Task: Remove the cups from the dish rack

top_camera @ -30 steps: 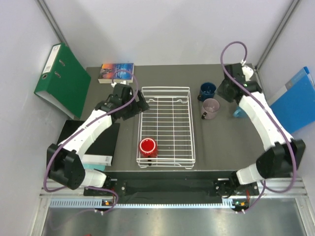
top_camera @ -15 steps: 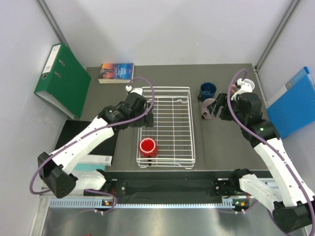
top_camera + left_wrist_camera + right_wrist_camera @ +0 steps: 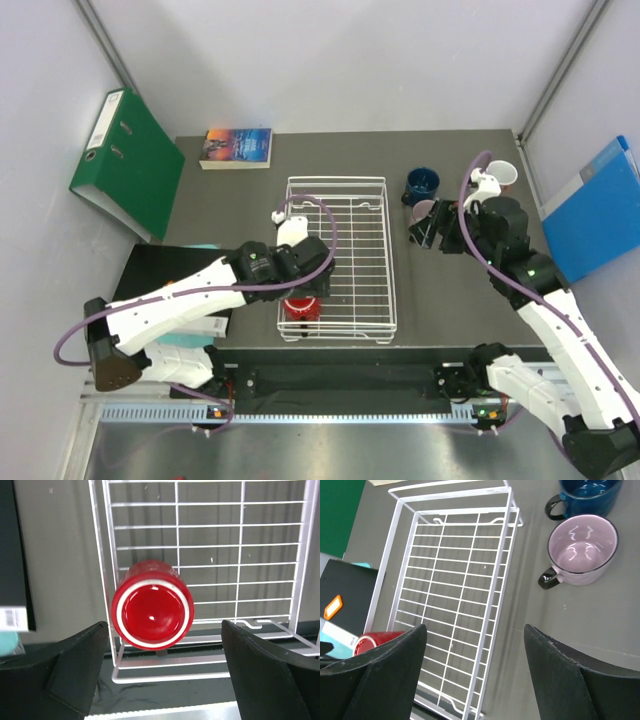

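The white wire dish rack [image 3: 390, 250] lies mid-table. One red cup [image 3: 300, 309] stands upside down in its near left corner, partly covered by my left gripper [image 3: 303, 290]. In the left wrist view the red cup [image 3: 152, 611] sits in the rack [image 3: 210, 657] just ahead of my open, empty left gripper [image 3: 165, 680]. My right gripper [image 3: 430, 232] is open and empty, beside the pale mauve cup [image 3: 424, 209]. The right wrist view shows the rack [image 3: 455, 580], mauve cup [image 3: 582, 547], dark blue cup [image 3: 590, 495] and red cup [image 3: 375, 641]. A pink cup with a white inside [image 3: 503, 172] stands far right. The teal cup is hidden.
A green binder [image 3: 125, 160] leans at the far left, with a book [image 3: 238, 145] behind the rack. A blue folder [image 3: 600, 205] leans at the right wall. A black flat box [image 3: 150, 275] lies left of the rack.
My left arm has swung from the rack's far left corner down to the near end, over the red cup. My right arm has come in from the far right corner toward the mauve cup.
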Available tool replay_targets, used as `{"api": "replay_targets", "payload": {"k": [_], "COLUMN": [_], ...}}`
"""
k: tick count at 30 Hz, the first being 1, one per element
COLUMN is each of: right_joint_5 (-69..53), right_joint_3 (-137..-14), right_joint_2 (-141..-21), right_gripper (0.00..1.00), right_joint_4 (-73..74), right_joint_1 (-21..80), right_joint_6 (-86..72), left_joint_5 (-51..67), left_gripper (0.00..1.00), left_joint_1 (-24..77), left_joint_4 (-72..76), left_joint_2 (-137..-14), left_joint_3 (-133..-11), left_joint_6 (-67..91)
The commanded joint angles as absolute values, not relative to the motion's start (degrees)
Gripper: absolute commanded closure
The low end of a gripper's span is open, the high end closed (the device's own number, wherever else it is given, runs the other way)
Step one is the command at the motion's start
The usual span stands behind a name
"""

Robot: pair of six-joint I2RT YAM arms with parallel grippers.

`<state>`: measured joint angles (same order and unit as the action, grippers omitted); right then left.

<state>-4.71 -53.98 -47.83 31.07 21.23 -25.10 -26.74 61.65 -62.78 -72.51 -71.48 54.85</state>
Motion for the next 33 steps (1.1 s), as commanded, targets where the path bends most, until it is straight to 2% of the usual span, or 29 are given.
{"api": "replay_targets", "payload": {"k": [1, 15, 33], "right_joint_5": [-4.92, -4.48, -3.52], "right_joint_3": [-54.32, -52.74, -51.85], "right_joint_2": [-46.67, -44.74, -45.44], "right_gripper": [0.22, 0.22, 0.22], "right_joint_4": [29.44, 31.29, 31.03], "right_joint_1": [22.76, 23.99, 24.43], "right_joint_6": [-24.52, -24.17, -23.91], "left_joint_5": [-31.64, -31.91, -28.83], "left_gripper": [0.01, 0.01, 0.01], "left_joint_1": [64.6, 65.57, 64.51], "left_joint_4": [-69.07, -65.22, -55.81], "left_joint_2": [-75.05, -81.12, -84.81], "left_joint_3": [-71.46, -67.68, -63.9], "left_joint_6": [67.14, 71.89, 68.47]}}
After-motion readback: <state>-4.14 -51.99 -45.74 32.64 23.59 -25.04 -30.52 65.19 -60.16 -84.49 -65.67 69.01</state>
